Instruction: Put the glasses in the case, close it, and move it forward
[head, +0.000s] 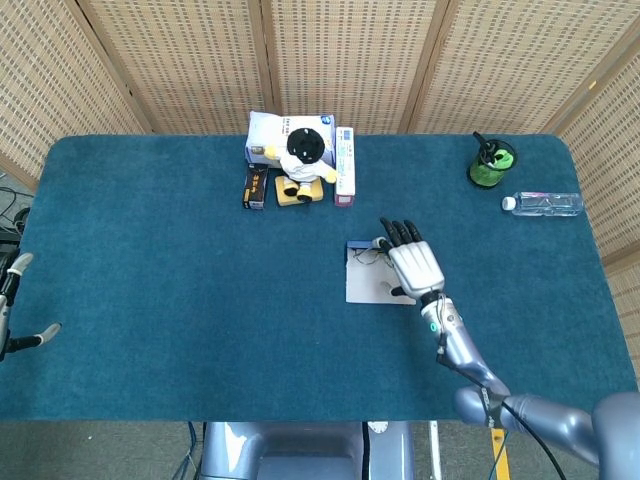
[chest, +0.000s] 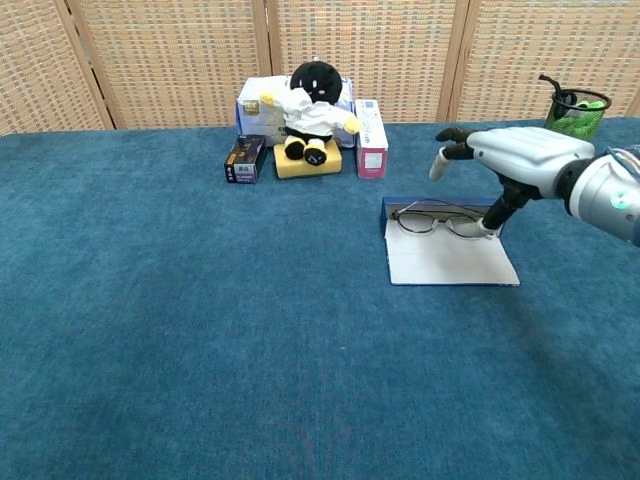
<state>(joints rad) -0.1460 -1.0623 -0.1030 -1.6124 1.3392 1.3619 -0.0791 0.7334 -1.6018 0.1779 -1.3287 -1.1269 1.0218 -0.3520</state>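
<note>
Wicker screens stand behind a blue felt table (head: 180, 300). Above the table's middle right, the right hand (chest: 520, 155) hovers with fingers spread and holds nothing. Under it lies the open case (chest: 450, 255), flat, and the glasses (chest: 435, 220) rest along its far edge. At 11 o'clock from the case sits a plush toy (head: 303, 160) among small boxes. Only the fingertips of the left hand (head: 15, 300) show at the left border, spread and holding nothing.
</note>
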